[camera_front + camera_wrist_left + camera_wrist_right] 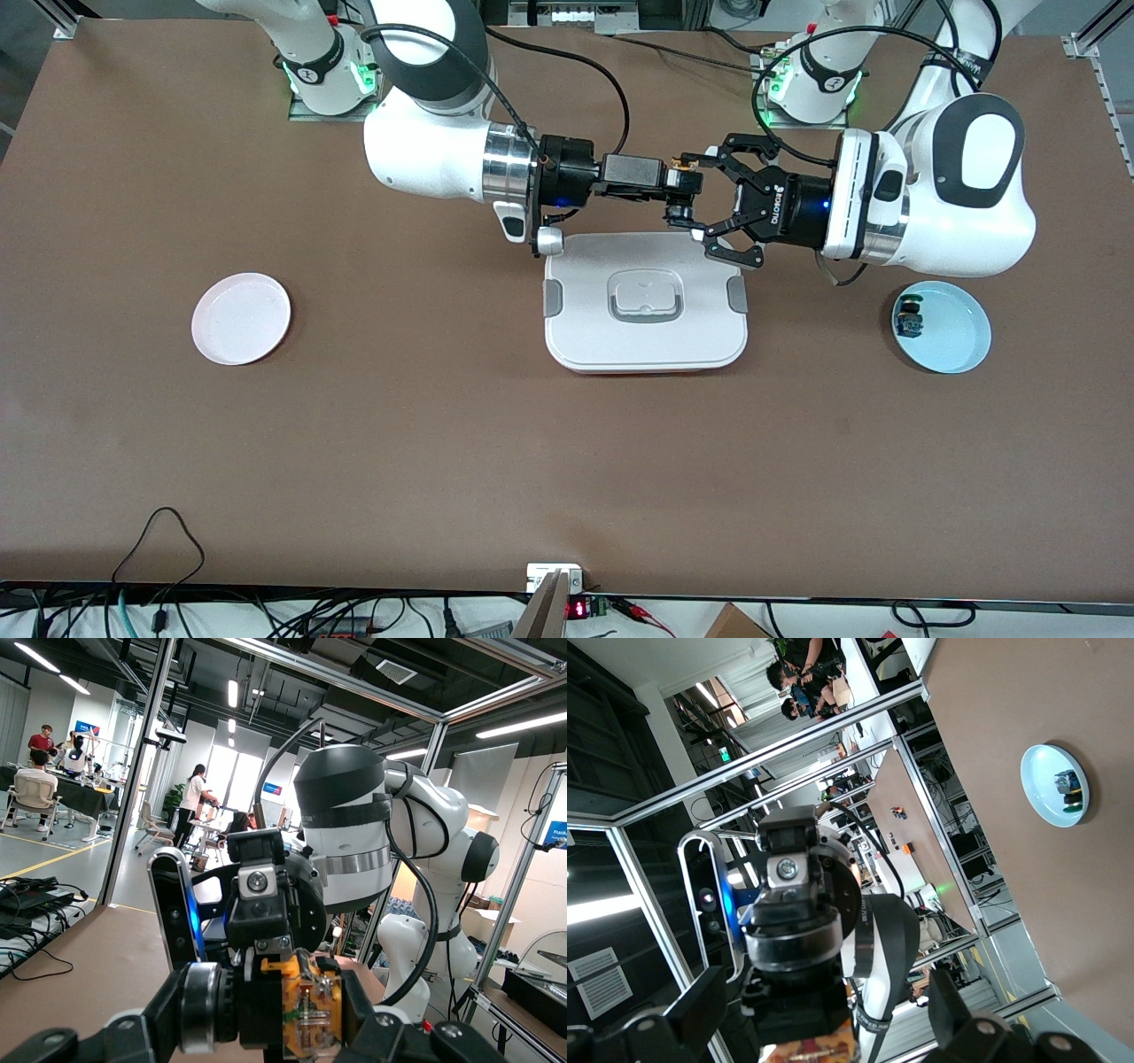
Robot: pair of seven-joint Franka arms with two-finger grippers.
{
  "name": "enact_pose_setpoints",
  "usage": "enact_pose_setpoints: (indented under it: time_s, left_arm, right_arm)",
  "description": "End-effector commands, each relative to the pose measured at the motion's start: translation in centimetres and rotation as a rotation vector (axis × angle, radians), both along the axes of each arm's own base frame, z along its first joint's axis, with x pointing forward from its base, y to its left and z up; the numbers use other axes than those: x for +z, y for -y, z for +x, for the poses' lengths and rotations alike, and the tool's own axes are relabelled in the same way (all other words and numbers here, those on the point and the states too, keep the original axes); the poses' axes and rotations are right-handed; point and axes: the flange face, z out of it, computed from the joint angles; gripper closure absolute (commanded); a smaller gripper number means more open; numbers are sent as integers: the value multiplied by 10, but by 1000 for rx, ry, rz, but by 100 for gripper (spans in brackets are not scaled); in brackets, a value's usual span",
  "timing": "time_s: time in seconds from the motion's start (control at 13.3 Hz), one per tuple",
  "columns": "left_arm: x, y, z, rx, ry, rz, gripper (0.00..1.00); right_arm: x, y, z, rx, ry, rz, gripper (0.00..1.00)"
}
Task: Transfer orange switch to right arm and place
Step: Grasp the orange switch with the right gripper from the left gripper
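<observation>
Orange-capped, black-bodied small switch (680,165) sits clamped in left gripper (709,199) jaws above white lidded box (645,301), w/ right gripper (687,182) jaws spread wide, straddling it end-on for handover.

Brown bench (354,443), plain matte. Pale pink plate (241,318) mid-left of frame; light blue plate (952,341) mid-right, holding a small blue-and-green part (910,318). White lidded box (645,301) at centre, grey side clips, red strip along its lower edge. Orange switch (683,164): black body, orange details. Both arms white with dark grey bands; black grippers; green lights at bases.
</observation>
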Motion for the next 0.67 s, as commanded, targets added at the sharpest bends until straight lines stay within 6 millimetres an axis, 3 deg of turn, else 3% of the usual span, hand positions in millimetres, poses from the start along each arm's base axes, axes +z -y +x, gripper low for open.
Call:
enact_pose_setpoints:
  time_s: [0.0,0.6]
  left_arm:
    - [5,2,-1,21,-1,-25,99]
    - [6,2,-1,21,2,-25,99]
  right_arm:
    - [8,2,3,-23,10,23,1]
    - [10,8,7,-52,44,62,4]
